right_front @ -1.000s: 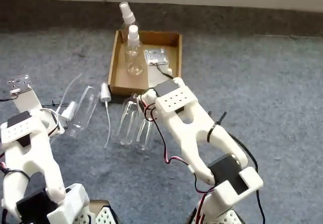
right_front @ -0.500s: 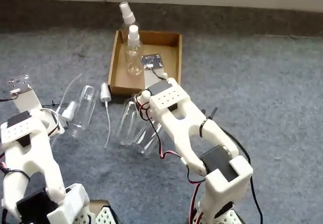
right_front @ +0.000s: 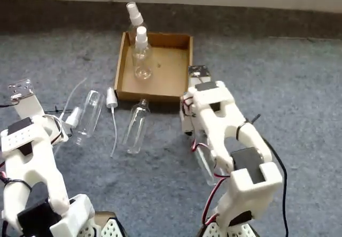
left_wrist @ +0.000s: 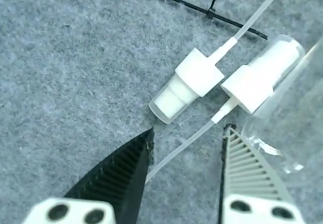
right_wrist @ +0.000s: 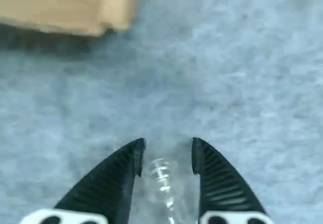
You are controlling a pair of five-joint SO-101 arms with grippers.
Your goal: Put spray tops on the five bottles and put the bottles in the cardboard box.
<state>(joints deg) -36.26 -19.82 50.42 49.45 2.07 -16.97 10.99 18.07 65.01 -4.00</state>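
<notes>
My right gripper (right_wrist: pixel 166 156) is shut on a clear capless bottle (right_wrist: pixel 164 183), held low over the carpet to the right of the cardboard box (right_front: pixel 184 50); the same bottle (right_front: pixel 203 159) shows under the right arm in the high view. One topped bottle (right_front: pixel 141 55) stands inside the box and another (right_front: pixel 133 18) stands in its back left corner. A capless bottle (right_front: pixel 136 126) lies in front of the box beside a loose spray top (right_front: pixel 111 98). My left gripper (left_wrist: pixel 186 143) is open over the tube of a spray top (left_wrist: pixel 257 80), next to another spray top (left_wrist: pixel 194 80) and a lying bottle (left_wrist: pixel 298 118).
Grey carpet covers the floor. A black cable with a zip tie (left_wrist: pixel 212 9) lies past the spray tops. The box corner (right_wrist: pixel 65 7) sits ahead of my right gripper. A dark strip and a wall run behind the box.
My right arm has swung from the front of the box over to its right, carrying one clear bottle away from the pair. One bottle stayed lying there. The left arm has not moved.
</notes>
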